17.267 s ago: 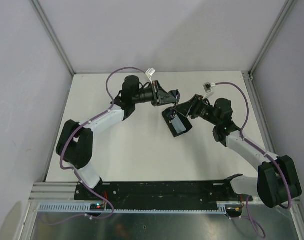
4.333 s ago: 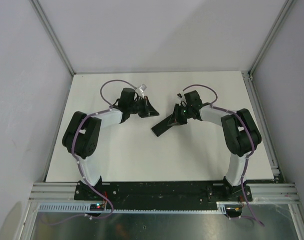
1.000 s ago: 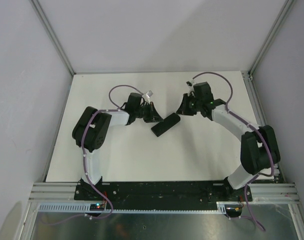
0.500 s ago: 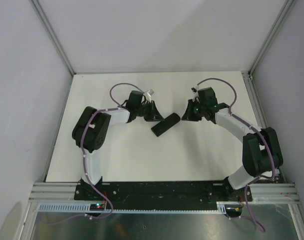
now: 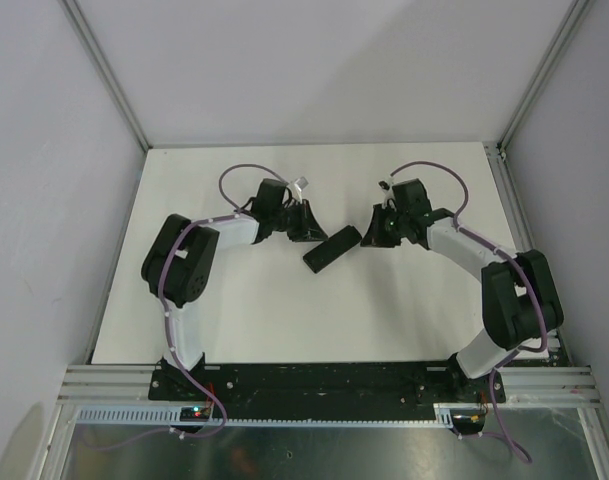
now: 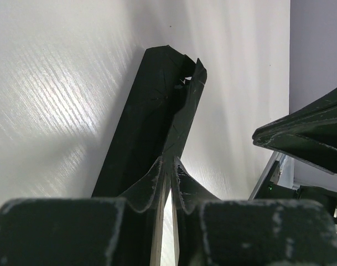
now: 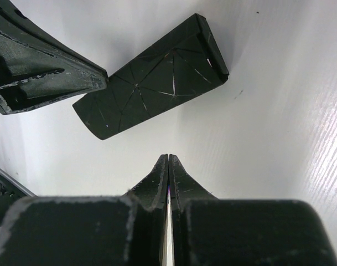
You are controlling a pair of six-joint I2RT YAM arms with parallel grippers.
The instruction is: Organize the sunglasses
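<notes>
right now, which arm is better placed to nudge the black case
Left, probably. The left gripper, shut, sits right at the case; the right gripper, also shut, has bare table between.

- The case (image 5: 332,249) lies on the table (image 5: 234,320) near its middle, aslant: one end points toward the far right corner, the other toward the near left corner.
- The left gripper (image 5: 317,236) is just left of the case; contact unclear.
- The right gripper (image 5: 370,236) is just right of the case's far end, apart from it.
</notes>
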